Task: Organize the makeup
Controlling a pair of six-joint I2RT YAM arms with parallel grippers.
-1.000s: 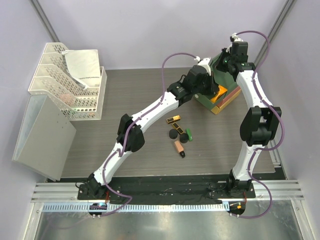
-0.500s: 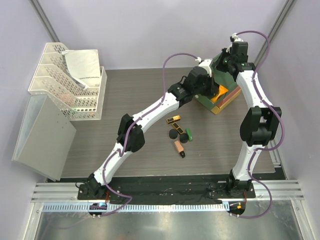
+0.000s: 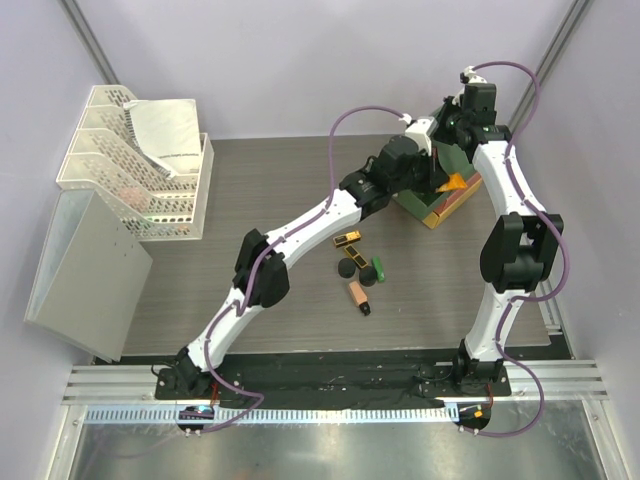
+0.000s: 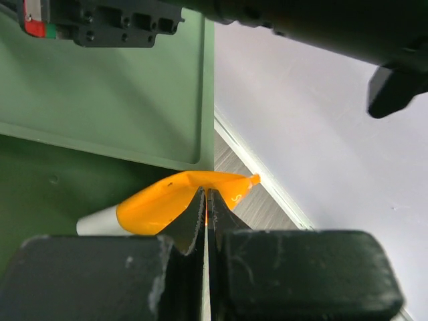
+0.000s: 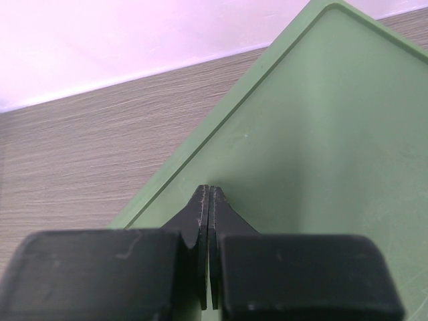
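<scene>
My left gripper [image 4: 205, 194] is shut on the orange tube with a white cap [image 4: 157, 207] and holds it over the dark green part of the drawer box [image 3: 415, 200]. In the top view the tube [image 3: 455, 181] sticks out right of the left gripper [image 3: 440, 178]. My right gripper [image 5: 209, 190] is shut and empty, its tips on the box's green top [image 5: 321, 134]; it sits at the back of the box [image 3: 447, 128]. On the table lie two black-gold sticks [image 3: 347, 238], two black compacts [image 3: 346, 268], a green tube [image 3: 379, 268] and a peach bottle [image 3: 357, 296].
A white stacked tray rack [image 3: 140, 160] holding papers stands at the far left, with a grey box [image 3: 85, 270] in front of it. The back wall runs close behind the drawer box. The box's orange and dark red layers [image 3: 452, 203] show at its right side.
My left gripper has moved right and a little back with the orange tube. The right arm and the loose makeup have not moved.
</scene>
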